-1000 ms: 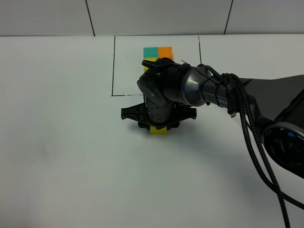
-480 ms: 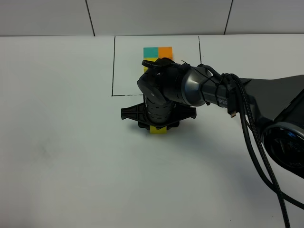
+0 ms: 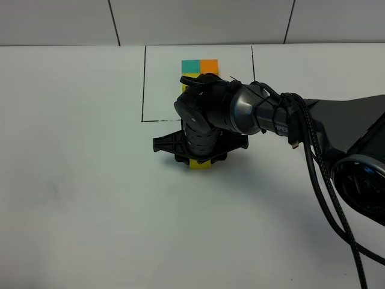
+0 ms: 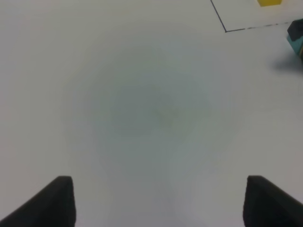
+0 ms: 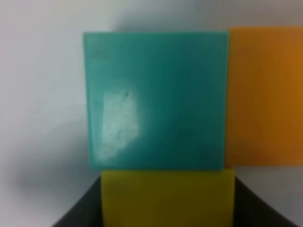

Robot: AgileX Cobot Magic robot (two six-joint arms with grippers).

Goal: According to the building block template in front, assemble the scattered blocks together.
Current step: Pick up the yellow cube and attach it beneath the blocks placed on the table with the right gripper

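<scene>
The building block template sits inside a thin black outline (image 3: 144, 84) at the back: teal cube (image 3: 191, 65), orange cube (image 3: 209, 65), and a yellow cube (image 3: 187, 75) partly hidden by my right arm. My right gripper (image 3: 200, 158) points down just in front of the outline. In the right wrist view it (image 5: 168, 205) is shut on the loose yellow block (image 5: 168, 196), which touches the loose teal block (image 5: 156, 99). The loose orange block (image 5: 265, 94) sits against the teal one's side. My left gripper (image 4: 158, 208) is open and empty over bare table.
The white table (image 3: 78, 198) spreads on all sides. The right arm and its cables (image 3: 319, 156) cross the right half. The left wrist view shows the outline's corner (image 4: 226, 30) and a teal block's edge (image 4: 297, 43).
</scene>
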